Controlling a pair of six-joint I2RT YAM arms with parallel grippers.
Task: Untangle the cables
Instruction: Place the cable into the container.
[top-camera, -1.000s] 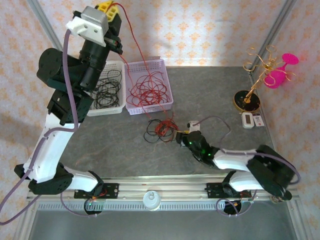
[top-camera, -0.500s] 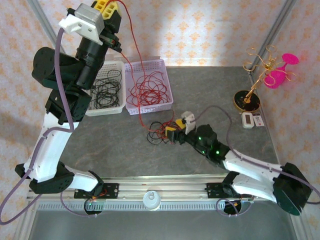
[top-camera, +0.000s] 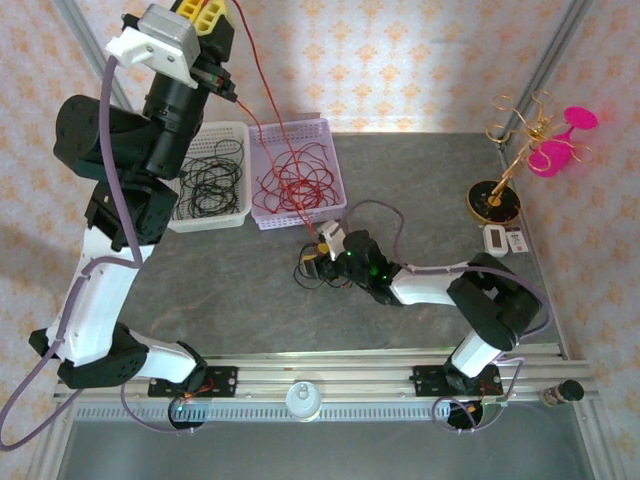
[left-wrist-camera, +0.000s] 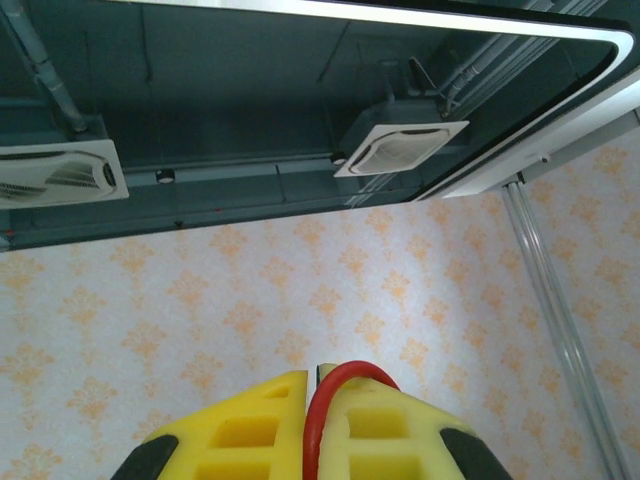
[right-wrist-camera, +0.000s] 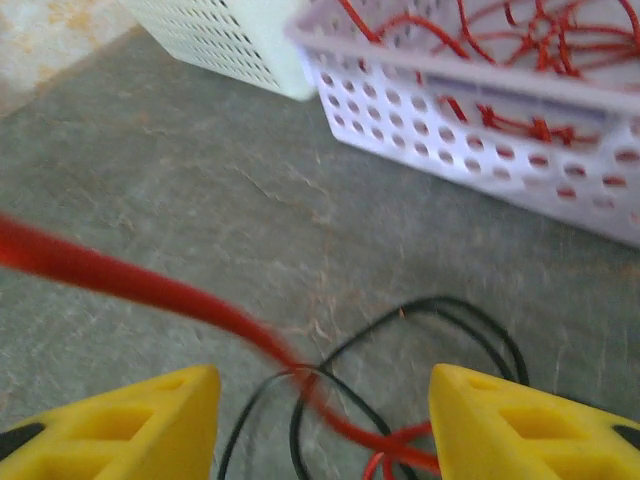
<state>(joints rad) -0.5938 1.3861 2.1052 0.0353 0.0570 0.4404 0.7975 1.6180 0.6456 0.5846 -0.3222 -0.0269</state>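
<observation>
Holding its jaws clamped together on a red cable (left-wrist-camera: 312, 430), the left gripper (top-camera: 215, 12) stood high over the far left corner of the table (top-camera: 430, 190), seemingly to draw that strand taut out of the tangle (top-camera: 308, 268), which lay on bare table just in front of the lilac basket (top-camera: 338, 170). The right gripper (right-wrist-camera: 325, 400) sat low over that knot with its 2 jaws apart, the red strand and a black loop (right-wrist-camera: 470, 325) passing between them, probably to pin or part them. Open table lay to the near side and right, while the lilac and white basket (top-camera: 243, 130) walls crowded the far side.
</observation>
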